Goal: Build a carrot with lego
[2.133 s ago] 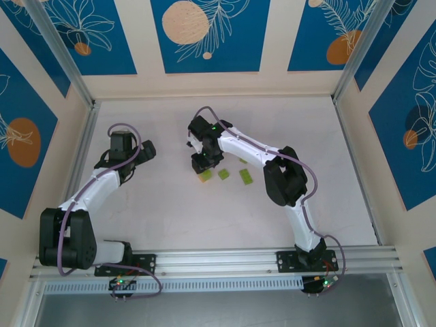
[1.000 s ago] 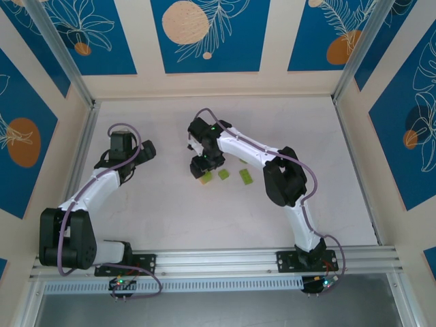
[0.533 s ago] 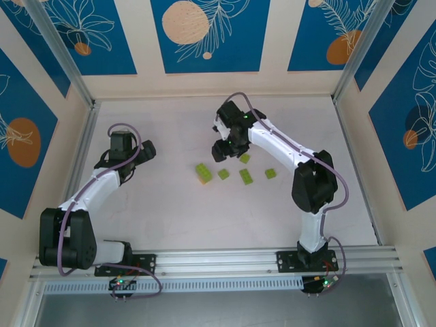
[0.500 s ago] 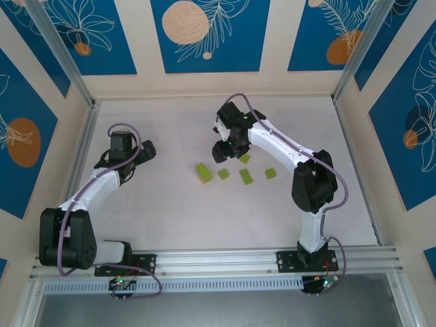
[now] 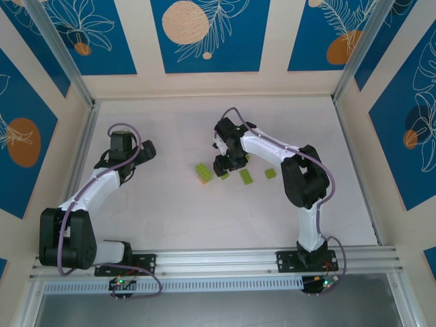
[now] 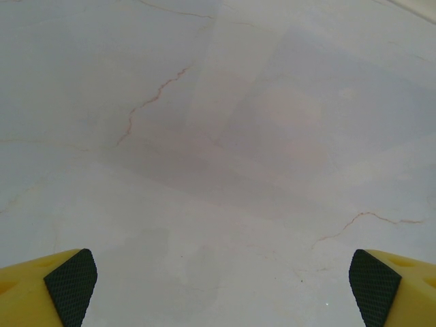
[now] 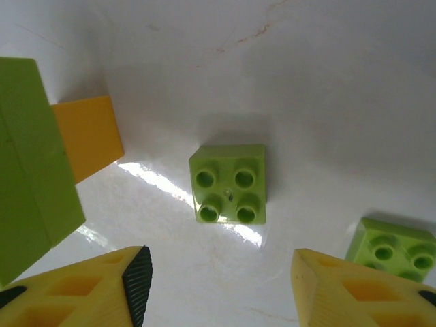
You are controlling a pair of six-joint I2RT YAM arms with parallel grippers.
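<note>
The right hand [image 7: 218, 276] has swung back over a square green brick [image 7: 229, 184], spread apart, the carrot [image 7: 37, 170] just beside.

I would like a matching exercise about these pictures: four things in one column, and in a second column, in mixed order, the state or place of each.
Things:
1. left claw
2. right claw
3. orange brick
4. square brick

States:
A. studs up, lying alone
B. open over bare table
C. against a big green brick
D. open over the square brick

Pairs: 1-B, 2-D, 3-C, 4-A
</note>
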